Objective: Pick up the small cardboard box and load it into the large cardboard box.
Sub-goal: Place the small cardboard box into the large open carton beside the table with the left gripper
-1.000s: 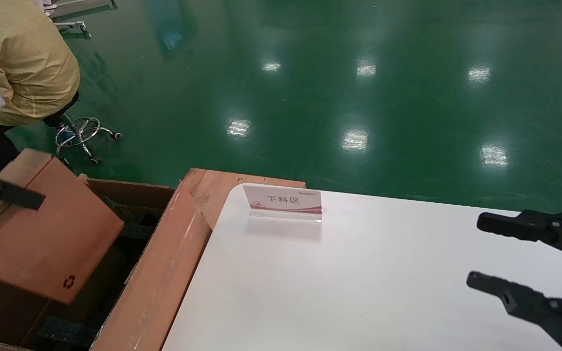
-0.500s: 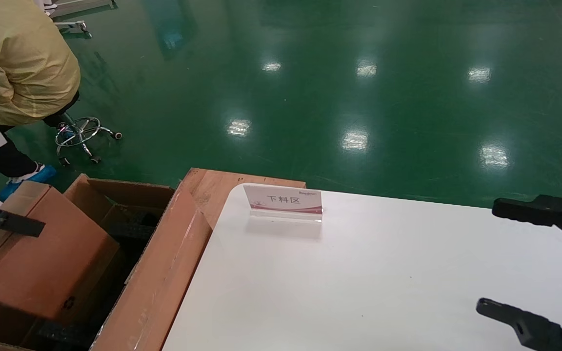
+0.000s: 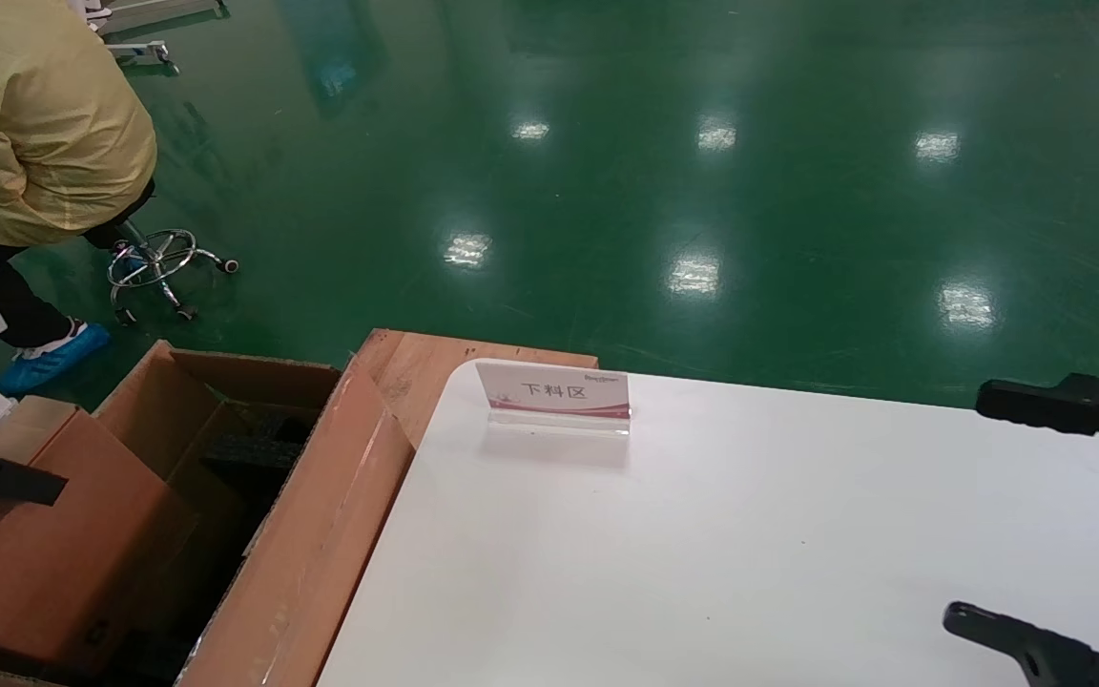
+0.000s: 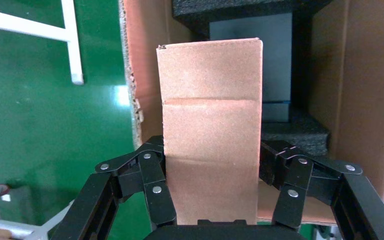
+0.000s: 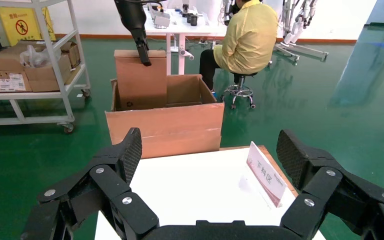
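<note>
The small cardboard box (image 3: 63,544) is a plain reddish-brown carton that stands tilted, partly sunk inside the large cardboard box (image 3: 321,534) at the left of the table. My left gripper (image 4: 211,165) is shut on the small cardboard box (image 4: 210,125), one finger against each side. Black foam blocks (image 4: 300,135) lie below it inside the large cardboard box (image 4: 345,90). My right gripper (image 3: 964,508) hangs open over the table's right end, holding nothing. From the right wrist view, the small cardboard box (image 5: 140,80) stands upright in the large cardboard box (image 5: 165,127).
A white table (image 3: 702,534) carries a small sign stand (image 3: 554,396). A cardboard side of the large carton sits between the table and the carton's opening. A person in a yellow coat (image 3: 34,114) sits on a stool (image 3: 158,262) at the far left. A shelf cart (image 5: 35,65) stands beyond.
The small cardboard box has gone down and to the left into the large carton with my left gripper. My right gripper's fingers have spread wider.
</note>
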### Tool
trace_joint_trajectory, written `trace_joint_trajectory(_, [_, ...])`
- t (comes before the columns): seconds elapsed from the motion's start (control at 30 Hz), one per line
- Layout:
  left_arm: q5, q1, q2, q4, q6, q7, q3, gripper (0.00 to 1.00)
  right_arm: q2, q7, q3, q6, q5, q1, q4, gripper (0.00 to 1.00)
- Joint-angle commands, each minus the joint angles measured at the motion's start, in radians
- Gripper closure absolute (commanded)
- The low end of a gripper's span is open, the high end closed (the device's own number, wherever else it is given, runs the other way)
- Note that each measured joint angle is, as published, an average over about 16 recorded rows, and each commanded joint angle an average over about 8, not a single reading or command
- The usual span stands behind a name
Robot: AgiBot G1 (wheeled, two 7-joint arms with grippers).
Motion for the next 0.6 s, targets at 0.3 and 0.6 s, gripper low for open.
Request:
trace_joint_trajectory(0.3, [0.03,0.02,-0.008,-0.003,-0.018,0.008,0.007,1.0,0.0,0.0,-0.001,0.0,0.0,0.0,0.0,0.0])
trace_joint_trajectory(0.6, [0.054,0.042,-0.005,0.0,-0.055,0.025,0.006,1.0,0.0,-0.001,-0.001,0.0,0.001,0.0,0.0,0.0])
